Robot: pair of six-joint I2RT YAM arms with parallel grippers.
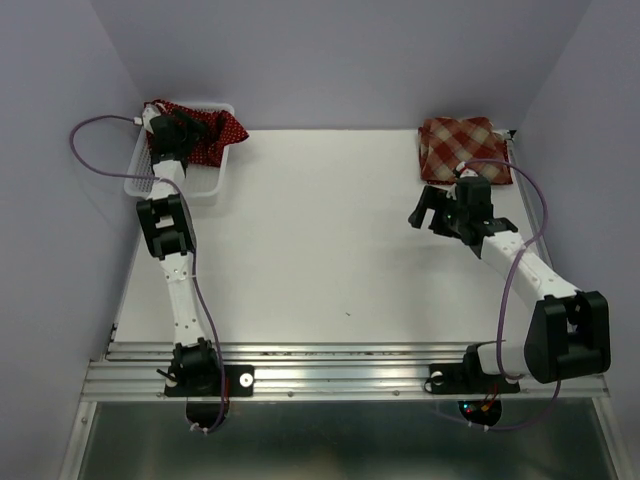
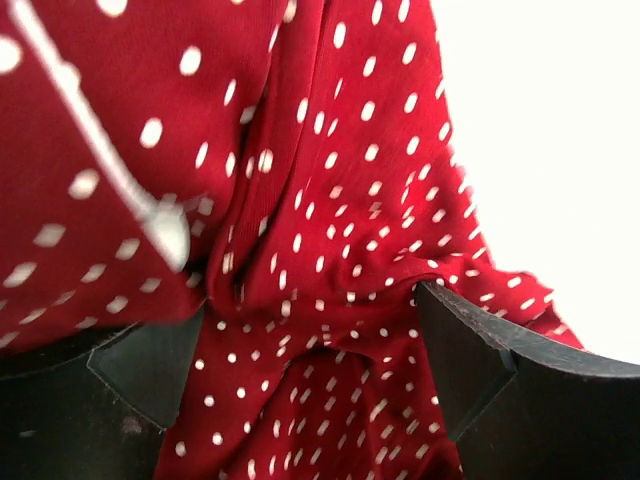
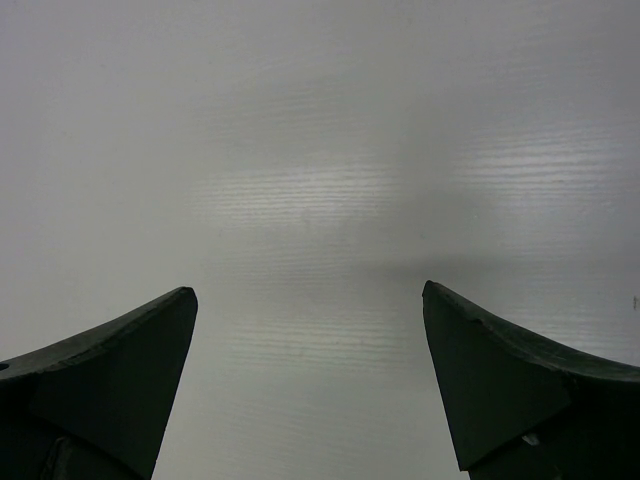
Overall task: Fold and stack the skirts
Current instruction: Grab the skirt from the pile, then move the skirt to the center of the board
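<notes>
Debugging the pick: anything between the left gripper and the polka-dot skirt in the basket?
Nothing visible. The left gripper is open right at the polka-dot skirt, cloth bunched between its fingers. The basket wall is off to the side, not in the path.

In my overhead view a white mesh basket (image 1: 207,186) is sitting at the upper left corner of the white worktop (image 1: 320,250), and a metal rail (image 1: 340,366) is running along its lower edge.

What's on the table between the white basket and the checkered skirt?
Nothing: the top view shows only bare white table between the basket and the plaid skirt.
</notes>
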